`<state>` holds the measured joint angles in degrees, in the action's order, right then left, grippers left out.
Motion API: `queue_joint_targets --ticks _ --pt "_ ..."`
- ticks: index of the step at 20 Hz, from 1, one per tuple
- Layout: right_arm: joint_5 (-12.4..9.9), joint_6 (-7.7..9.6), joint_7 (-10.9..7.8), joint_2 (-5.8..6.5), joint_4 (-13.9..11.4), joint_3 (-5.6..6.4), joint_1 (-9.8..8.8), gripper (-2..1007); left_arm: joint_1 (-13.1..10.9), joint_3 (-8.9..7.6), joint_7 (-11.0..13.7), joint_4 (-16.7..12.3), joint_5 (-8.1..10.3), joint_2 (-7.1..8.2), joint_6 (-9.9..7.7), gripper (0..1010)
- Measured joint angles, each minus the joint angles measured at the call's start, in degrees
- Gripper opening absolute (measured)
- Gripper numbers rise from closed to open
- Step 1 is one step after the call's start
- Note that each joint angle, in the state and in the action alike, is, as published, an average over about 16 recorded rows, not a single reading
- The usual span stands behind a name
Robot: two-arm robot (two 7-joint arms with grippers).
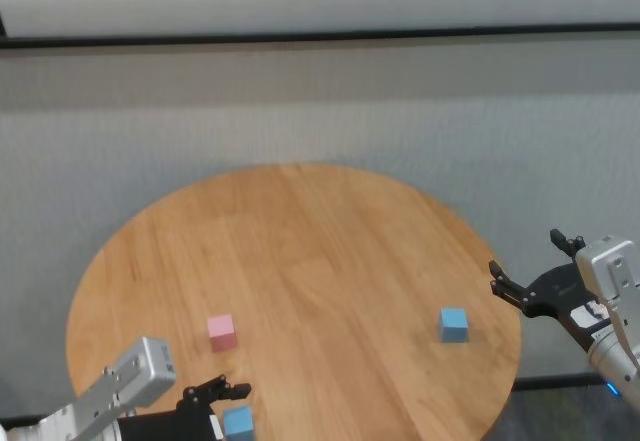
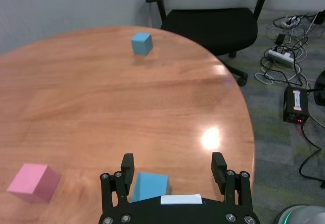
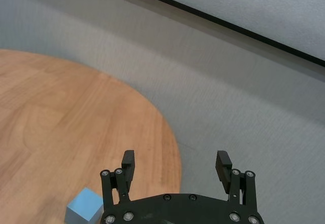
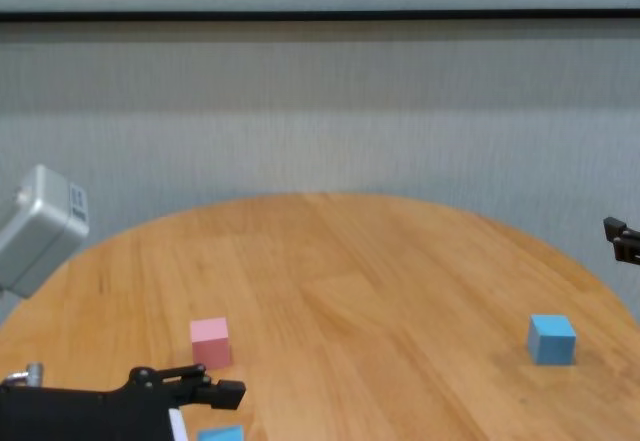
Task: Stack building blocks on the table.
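Observation:
On the round wooden table (image 1: pixel 300 251), a pink block (image 1: pixel 221 331) lies near the front left. One light blue block (image 1: pixel 453 324) lies near the right edge. A second light blue block (image 1: pixel 238 422) lies at the front edge. My left gripper (image 1: pixel 222 401) is open at that front block. In the left wrist view the block (image 2: pixel 150 186) sits between the spread fingers (image 2: pixel 127 165), nearer one of them. My right gripper (image 1: pixel 527 253) is open and empty, just off the table's right edge, beside the right blue block (image 3: pixel 86 206).
Grey carpet surrounds the table. In the left wrist view a black office chair (image 2: pixel 213 21) stands beyond the table's far side. Cables and a power strip (image 2: pixel 279 56) lie on the floor beside it.

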<state>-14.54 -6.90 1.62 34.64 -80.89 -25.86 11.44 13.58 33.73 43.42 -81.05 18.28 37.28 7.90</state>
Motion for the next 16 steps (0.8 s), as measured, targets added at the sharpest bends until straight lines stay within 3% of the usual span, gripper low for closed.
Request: queue_joint_targets --ticks 16 --pt "0.0 0.0 0.0 0.0 0.0 0.0 0.0 1004 1.3 0.05 0.9 4.0 -0.5 -1.78 0.42 1002"
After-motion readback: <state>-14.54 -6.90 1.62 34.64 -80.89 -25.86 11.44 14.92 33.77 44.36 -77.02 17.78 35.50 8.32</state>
